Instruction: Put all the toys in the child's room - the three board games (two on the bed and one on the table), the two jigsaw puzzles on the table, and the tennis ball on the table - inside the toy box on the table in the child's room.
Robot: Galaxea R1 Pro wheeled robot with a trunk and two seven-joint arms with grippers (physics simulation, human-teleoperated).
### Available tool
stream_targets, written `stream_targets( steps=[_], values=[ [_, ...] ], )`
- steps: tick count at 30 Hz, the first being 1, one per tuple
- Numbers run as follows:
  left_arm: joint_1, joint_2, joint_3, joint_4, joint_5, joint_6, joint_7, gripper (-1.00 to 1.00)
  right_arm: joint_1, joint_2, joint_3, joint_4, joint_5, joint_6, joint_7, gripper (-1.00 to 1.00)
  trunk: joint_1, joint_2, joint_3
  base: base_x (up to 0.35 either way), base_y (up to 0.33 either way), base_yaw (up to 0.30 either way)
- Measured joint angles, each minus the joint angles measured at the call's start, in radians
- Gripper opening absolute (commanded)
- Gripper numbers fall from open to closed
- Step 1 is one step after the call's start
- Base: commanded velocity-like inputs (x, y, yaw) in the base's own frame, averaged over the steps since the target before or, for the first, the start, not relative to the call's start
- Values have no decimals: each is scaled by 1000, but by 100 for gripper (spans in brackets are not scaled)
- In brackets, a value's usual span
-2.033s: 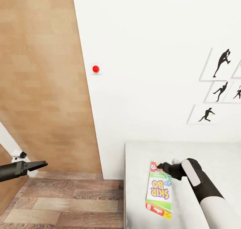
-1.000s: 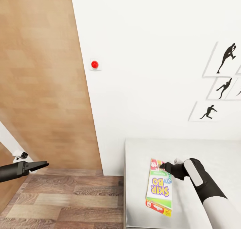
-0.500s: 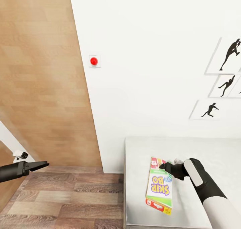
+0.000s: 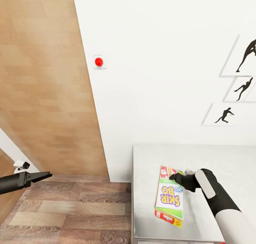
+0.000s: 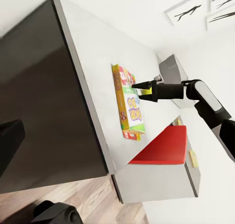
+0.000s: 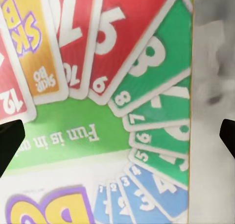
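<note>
Lower right I see the right gripper [image 4: 173, 176] over the SKIP-BO board game [image 4: 169, 199] on the grey table [image 4: 213, 155]; left gripper [image 4: 42, 175] lower left.

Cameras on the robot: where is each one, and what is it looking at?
Head view: on the head, looking down at the table, wall and both arms.
Left wrist view: near the left claw, looking across at the table and right arm.
Right wrist view: near the right claw, close above the board game.
All three share the board game.

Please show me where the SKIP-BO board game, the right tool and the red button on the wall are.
SKIP-BO board game [image 4: 170, 197]: head view, lettered lid.
Right tool [image 4: 174, 177]: head view, its fingertips over the game.
Red button [image 4: 99, 61]: head view, its middle.
</note>
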Motion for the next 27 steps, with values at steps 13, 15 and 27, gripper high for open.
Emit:
stream_targets(
  steps=[13, 15, 27],
  values=[
    [0, 0, 0, 0, 0, 0, 0, 100, 0, 0, 2, 0, 0, 0, 0, 100, 0, 0, -3, 0, 8, 0],
    [0, 0, 0, 0, 0, 0, 0, 100, 0, 0, 2, 0, 0, 0, 0, 100, 0, 0, -3, 0, 104, 0],
    [0, 0, 0, 0, 0, 1, 0, 100, 0, 0, 3, -1, 3, 0, 0, 100, 0, 0, -3, 0, 199, 0]
  ],
)
